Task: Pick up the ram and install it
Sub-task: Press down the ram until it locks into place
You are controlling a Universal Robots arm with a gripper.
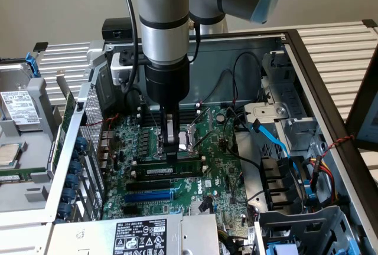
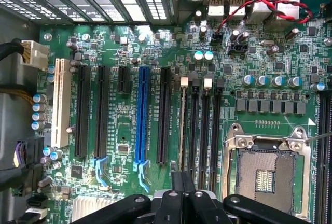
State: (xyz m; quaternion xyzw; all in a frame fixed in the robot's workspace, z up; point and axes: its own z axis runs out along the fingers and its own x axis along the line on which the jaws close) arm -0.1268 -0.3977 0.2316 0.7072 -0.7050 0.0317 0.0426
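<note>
Exterior view: the grey arm's black gripper (image 1: pixel 171 151) reaches straight down into the open grey metal computer case (image 1: pixel 307 60), its fingertips meeting the top edge of the ram (image 1: pixel 171 166), a long thin green circuit-board stick with black chips. The stick stands on edge across the green motherboard (image 1: pixel 218 172), over the row of black memory slots (image 1: pixel 168 179), with the blue expansion slot (image 1: pixel 152 196) further toward the camera and the silver-framed processor socket (image 1: pixel 188 137) just behind the fingers. The fingers are drawn together, pressed onto or pinching the stick's upper edge near its middle; which of the two I cannot tell.

From the wrist view, the gripper's black fingers (image 2: pixel 182 193) sit directly over the memory slots (image 2: pixel 199 125), and a pale thin edge (image 2: pixel 182 125) runs along the slot nearest the blue one, which looks like the stick seen from above.

My reading is that pick-up is done and the seating step is in hand: the stick appears lined up with its slot. Whether it is fully home is unclear, since the white end latches (image 2: pixel 184 82) are too small to judge. Finishing calls for an even, straight downward push, keeping the board upright so both ends drop together.
</note>
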